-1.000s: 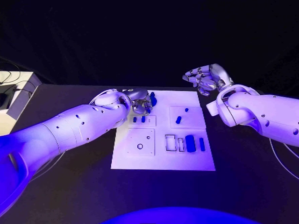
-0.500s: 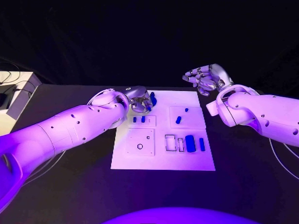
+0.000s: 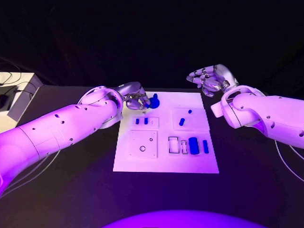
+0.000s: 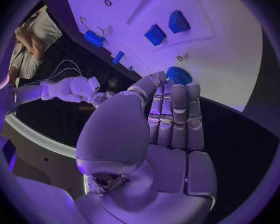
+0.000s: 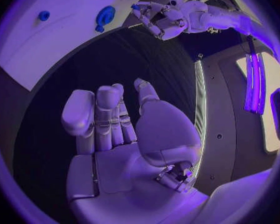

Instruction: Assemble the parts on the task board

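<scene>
On the black table (image 3: pixel 70 190) lies the white board (image 3: pixel 167 159). Nearest on it, two blue pieces sit in a row: a larger one (image 3: pixel 193 145) and a slim one (image 3: pixel 205 146). Farther back stand a pair of blue pegs (image 3: pixel 142 121), then two more blue bits (image 3: pixel 182 121) on the right panel. At the far edge the left robot hand (image 3: pixel 135 101) holds a small blue piece with its fingertips (image 4: pixel 177 87), clear of the round one. The right robot hand (image 3: pixel 210 78) hovers beyond the board's far right corner, fingers loosely apart, holding nothing.
</scene>
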`<act>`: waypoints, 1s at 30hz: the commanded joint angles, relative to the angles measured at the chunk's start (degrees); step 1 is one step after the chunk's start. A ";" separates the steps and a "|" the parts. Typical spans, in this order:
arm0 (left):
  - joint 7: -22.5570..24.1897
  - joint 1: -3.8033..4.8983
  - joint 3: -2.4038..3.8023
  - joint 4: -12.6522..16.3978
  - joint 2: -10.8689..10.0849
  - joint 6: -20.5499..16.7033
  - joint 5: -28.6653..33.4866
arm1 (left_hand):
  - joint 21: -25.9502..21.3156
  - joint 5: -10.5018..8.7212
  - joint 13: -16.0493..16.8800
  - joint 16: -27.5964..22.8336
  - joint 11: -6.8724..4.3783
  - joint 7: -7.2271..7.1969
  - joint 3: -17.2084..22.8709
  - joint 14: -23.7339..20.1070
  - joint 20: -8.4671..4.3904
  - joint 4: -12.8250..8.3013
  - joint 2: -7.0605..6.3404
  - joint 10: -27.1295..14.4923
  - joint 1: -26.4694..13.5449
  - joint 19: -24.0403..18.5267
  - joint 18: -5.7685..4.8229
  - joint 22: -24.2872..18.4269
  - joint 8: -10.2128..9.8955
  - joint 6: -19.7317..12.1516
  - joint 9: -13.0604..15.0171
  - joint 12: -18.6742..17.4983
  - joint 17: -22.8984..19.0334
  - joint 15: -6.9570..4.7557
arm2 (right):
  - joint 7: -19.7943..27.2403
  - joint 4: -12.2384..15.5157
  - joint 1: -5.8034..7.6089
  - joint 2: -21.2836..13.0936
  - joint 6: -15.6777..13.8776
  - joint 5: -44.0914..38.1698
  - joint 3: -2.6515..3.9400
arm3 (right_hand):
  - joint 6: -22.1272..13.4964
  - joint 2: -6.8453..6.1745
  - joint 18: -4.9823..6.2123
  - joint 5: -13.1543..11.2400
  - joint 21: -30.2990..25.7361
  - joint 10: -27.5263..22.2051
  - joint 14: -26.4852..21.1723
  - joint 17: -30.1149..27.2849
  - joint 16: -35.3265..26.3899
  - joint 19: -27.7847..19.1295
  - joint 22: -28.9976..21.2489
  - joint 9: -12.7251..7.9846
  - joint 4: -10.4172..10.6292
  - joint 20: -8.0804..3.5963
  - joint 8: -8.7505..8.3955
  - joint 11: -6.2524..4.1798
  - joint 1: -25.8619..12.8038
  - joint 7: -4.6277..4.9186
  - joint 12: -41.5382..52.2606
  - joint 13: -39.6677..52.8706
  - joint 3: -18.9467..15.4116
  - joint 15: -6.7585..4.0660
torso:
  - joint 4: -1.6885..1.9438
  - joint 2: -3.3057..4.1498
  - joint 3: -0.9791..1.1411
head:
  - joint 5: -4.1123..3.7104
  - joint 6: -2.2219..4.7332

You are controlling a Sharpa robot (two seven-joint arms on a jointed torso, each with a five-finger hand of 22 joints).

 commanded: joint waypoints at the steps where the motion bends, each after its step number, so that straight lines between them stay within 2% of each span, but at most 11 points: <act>1: -1.28 -0.04 0.12 0.50 -0.43 1.65 0.79 | -0.39 0.10 -0.05 -0.37 -0.01 0.22 -0.26 -0.18 0.12 0.06 -0.18 -0.24 -0.28 0.30 -0.05 -0.05 0.28 -0.04 0.10 0.19 0.07 0.27 | 0.47 0.07 0.01 -0.06 0.32 -0.57 0.03 | 0.27 0.23 0.55 0.31 0.19 -0.02 0.25 0.09 -0.10 4.02 6.01 -0.03 -0.16 -0.45 0.04 -0.34 -0.13 0.10 0.25 0.07 0.24 0.08 | 0.07 0.00 -0.05 | -0.04 -0.12; 10: -1.26 -0.05 -0.09 -0.35 -1.12 2.49 -0.77 | -0.75 0.06 -0.06 -0.54 0.05 0.21 -0.53 -0.36 0.14 0.38 -0.37 -0.40 -0.04 0.21 -0.18 -0.09 0.28 -0.14 0.10 0.21 0.14 0.29 | 0.50 0.14 0.01 -0.08 0.31 -0.57 0.03 | 0.27 0.23 0.55 0.31 0.19 -0.02 0.25 0.09 -0.10 4.02 6.01 -0.03 -0.16 -0.45 0.04 -0.34 -0.13 0.10 0.25 0.07 0.24 0.08 | -0.05 0.07 0.01 | 0.17 0.01; 20: -0.68 -0.19 -0.84 -1.99 -0.37 2.09 -1.57 | -0.79 0.07 -0.05 -0.54 0.02 0.22 -0.61 -0.32 0.09 0.47 -0.43 -0.34 0.11 0.32 -0.17 -0.05 0.29 -0.09 0.10 0.22 0.20 0.30 | 0.54 0.20 0.01 -0.04 0.30 -0.66 0.03 | 0.27 0.23 0.55 0.31 0.19 -0.02 0.25 0.09 -0.10 4.02 6.01 -0.03 -0.16 -0.45 0.04 -0.34 -0.13 0.10 0.25 0.07 0.24 0.08 | -0.06 0.15 -0.02 | 0.21 -0.05; 30: -0.38 -0.58 -1.15 -2.77 0.46 2.03 -1.72 | -0.83 0.07 -0.05 -0.53 0.04 0.25 -0.62 -0.26 0.08 0.60 -0.46 -0.38 0.22 0.40 -0.17 0.03 0.29 -0.13 0.10 0.21 0.28 0.30 | 0.57 0.22 0.01 0.00 0.30 -0.74 0.03 | 0.27 0.23 0.55 0.31 0.19 -0.02 0.25 0.09 -0.10 4.02 6.01 -0.03 -0.16 -0.45 0.04 -0.34 -0.13 0.10 0.25 0.07 0.24 0.08 | -0.10 0.10 0.02 | 0.19 -0.22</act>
